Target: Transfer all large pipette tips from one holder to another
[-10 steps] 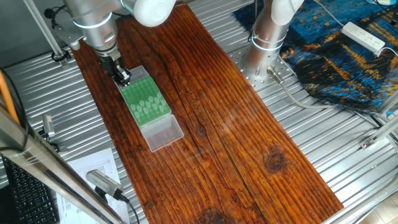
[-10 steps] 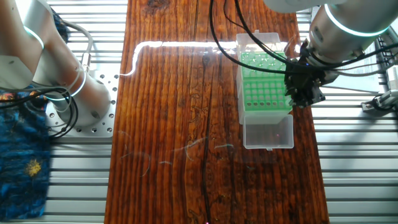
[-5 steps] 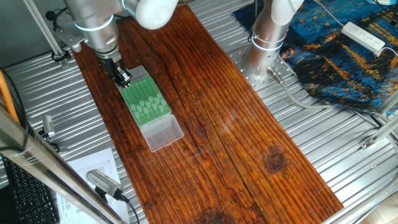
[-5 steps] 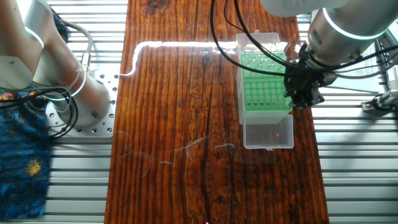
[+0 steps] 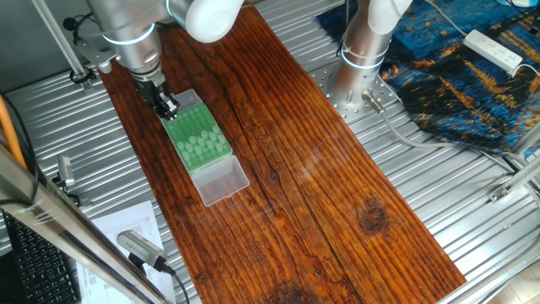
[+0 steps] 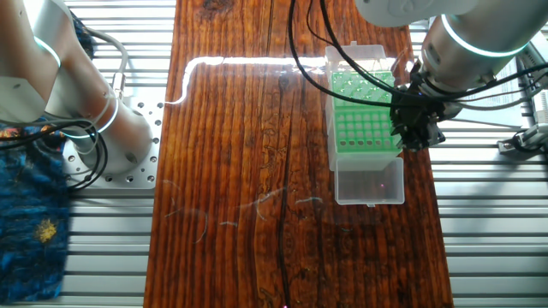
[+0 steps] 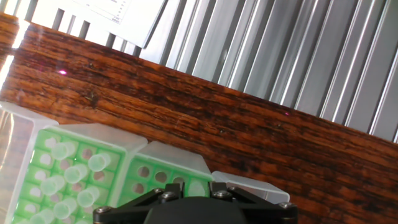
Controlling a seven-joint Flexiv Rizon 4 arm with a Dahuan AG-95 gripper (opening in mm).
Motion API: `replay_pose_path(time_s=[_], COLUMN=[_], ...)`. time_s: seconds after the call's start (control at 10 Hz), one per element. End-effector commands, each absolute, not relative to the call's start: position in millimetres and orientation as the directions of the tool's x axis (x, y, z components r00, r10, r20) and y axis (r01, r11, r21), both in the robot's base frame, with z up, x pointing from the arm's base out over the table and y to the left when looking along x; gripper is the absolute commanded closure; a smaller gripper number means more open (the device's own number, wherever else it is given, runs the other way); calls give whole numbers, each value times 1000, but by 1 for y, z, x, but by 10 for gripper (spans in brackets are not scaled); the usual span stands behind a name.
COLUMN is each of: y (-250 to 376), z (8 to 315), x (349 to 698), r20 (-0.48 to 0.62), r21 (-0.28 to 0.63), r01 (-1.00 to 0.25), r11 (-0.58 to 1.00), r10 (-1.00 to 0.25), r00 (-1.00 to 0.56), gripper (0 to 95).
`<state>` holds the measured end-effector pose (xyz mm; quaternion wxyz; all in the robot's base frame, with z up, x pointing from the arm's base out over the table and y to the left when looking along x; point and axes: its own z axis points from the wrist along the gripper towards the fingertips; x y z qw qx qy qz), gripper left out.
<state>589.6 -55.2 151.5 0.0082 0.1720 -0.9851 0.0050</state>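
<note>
Nearest in the hand view: my claw (image 7: 193, 208) fills the bottom centre, the dark housing with its screws. Fingertips are in frame with a small gap between them, but I can't tell whether a tip is in it. The fixed views don't settle it either; the fingers are a dark blob there.

Just above the housing: the green rack (image 7: 93, 180), lower left of the hand view. Two perforated green plates sit side by side in a clear plastic box. The large pipette tips (image 7: 74, 174) stand in the left plate, whitish round tops up, clustered. The right plate, the one closer to my housing, shows mostly bare holes, maybe one tip seated; hard to say.

Beyond that: dark wooden board (image 7: 249, 124) as a diagonal band, then ribbed metal table (image 7: 280, 43) across the top, with a sheet of paper (image 7: 112, 15) at upper left.

In one fixed view I'm at upper left, over the far end of the rack (image 5: 196, 135), clear lid (image 5: 224, 181) hinged open below it. In the other fixed view I sit on the rack's right edge, centre right.

Judgement: I'm lining up over a hole or tip. To do it well:
- centre on one tip top, not between two
- descend straight along the tip axis, no tilt
- close gently, these are thin plastic
- lift vertically until clear of the plate, or neighbours get dragged
</note>
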Motion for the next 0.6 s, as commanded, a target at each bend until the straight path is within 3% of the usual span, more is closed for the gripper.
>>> replay_pose_path(time_s=[0.1,0.4,0.5,0.6], y=[-55,-55,-55,-55], z=[151,149,150,150], x=[590,591,591,591], r20=[16,17,17,17], r21=[-6,-5,-5,-4], r01=[-342,-346,-347,-347], r11=[940,938,938,938], r10=[-342,-346,-347,-347], r00=[-940,-938,-938,-938], gripper=[760,760,950,950])
